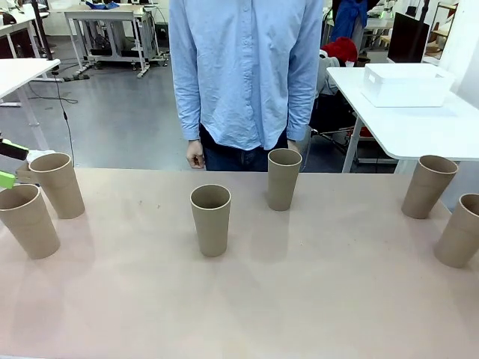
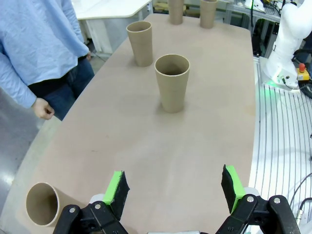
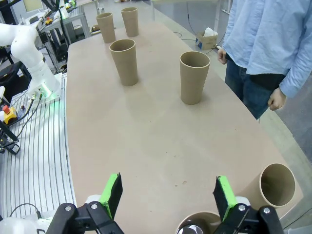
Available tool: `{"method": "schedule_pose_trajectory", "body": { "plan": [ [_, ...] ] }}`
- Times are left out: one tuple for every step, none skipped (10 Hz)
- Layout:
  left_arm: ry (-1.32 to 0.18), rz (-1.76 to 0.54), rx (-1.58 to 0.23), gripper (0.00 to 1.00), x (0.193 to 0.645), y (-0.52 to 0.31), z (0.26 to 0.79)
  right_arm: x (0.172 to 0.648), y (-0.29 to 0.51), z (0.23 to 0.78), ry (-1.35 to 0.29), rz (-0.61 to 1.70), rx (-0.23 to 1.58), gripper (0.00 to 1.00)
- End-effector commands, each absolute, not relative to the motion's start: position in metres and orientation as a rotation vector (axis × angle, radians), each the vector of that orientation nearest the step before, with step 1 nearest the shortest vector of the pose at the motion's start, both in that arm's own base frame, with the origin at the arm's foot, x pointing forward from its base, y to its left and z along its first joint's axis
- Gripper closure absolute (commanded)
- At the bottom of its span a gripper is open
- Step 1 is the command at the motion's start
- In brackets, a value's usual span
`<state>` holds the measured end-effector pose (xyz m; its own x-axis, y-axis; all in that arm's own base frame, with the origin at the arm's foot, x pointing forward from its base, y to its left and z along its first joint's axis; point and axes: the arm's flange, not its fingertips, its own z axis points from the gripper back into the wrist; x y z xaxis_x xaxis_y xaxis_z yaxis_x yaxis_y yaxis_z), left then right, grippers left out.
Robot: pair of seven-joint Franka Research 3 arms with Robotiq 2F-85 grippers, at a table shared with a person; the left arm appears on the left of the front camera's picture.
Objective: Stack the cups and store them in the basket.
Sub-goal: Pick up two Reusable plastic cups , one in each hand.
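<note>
Standing cups: six tan cups (image 1: 210, 220) stand upright and mouth-up on the table (image 1: 247, 314). Two are at the robot's left edge, two near the middle and two at the right edge. All are apart and none is nested.
Basket: a white bin on a separate white table, behind and to the right, is what I take for the basket (image 1: 406, 84). It is well apart from every cup.
Left gripper: the left gripper (image 2: 174, 190) has its jaws spread wide with nothing between the green pads. It hovers over bare table, and one of the cups sits low at the side of its wrist view.
Right gripper: the right gripper (image 3: 168, 195) is likewise spread and empty. Two of the cups sit just under and beside it.
Person: the person (image 1: 247, 75) stands at the far side with arms hanging, touching nothing.
Handling: the cups look light, thin-walled and cardboard-like. They would likely tip at a nudge and go oval under a hard squeeze. The matte skin should give the pads good friction.
Where to hold: a gentle pinch across the wall a little below the rim seems best. The taper should then guide one cup down into the next.
Writing: the cups are plain, and I can read nothing on the basket.
Progress: no stack is begun and nothing is stored yet.
</note>
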<state>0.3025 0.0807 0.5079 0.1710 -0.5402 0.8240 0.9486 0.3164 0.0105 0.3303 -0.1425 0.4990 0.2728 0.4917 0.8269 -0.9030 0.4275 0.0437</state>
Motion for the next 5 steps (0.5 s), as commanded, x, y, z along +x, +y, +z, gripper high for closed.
{"method": "schedule_pose_trajectory", "body": {
  "plan": [
    [-0.861,-1.154,-0.606,0.00,0.3029,0.0798,0.5100,0.3315,-0.1428,0.4990,-0.877,1.027,0.591,0.00],
    [-0.861,-1.154,-0.606,0.00,0.3029,0.0798,0.5100,0.3315,-0.1428,0.4990,-0.877,1.027,0.591,0.00],
    [-0.861,-1.154,-0.606,0.00,0.3029,0.0798,0.5100,0.3315,-0.1428,0.4990,-0.877,1.027,0.591,0.00],
    [-0.861,-1.154,-0.606,0.00,0.3029,0.0798,0.5100,0.3315,-0.1428,0.4990,-0.877,1.027,0.591,0.00],
    [-0.861,-1.154,-0.606,0.00,0.3029,0.0798,0.5100,0.3315,-0.1428,0.4990,-0.877,1.027,0.591,0.00]
  ]
}}
